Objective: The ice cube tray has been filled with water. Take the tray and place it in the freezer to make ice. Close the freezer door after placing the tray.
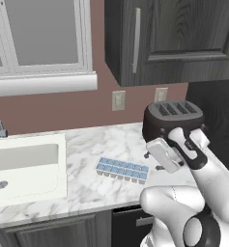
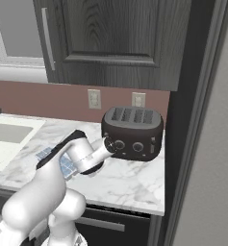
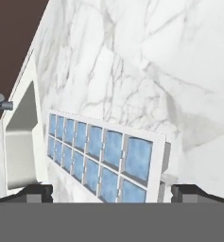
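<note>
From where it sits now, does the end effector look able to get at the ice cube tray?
Probably yes. The end effector is open, its fingertips spread wider than the near end of the ice cube tray, which lies on the marble counter. The toaster stands behind, off the path.

The arm [image 1: 203, 178] is glossy white with rounded, bulbous links — dark grey bands ring its joints. Behind the claw, a pale flat-sided hand block [image 1: 163, 155] meets a black wrist collar [image 1: 192, 153]. The finger tips [image 3: 35, 192] are small, dark and square-edged.
</note>
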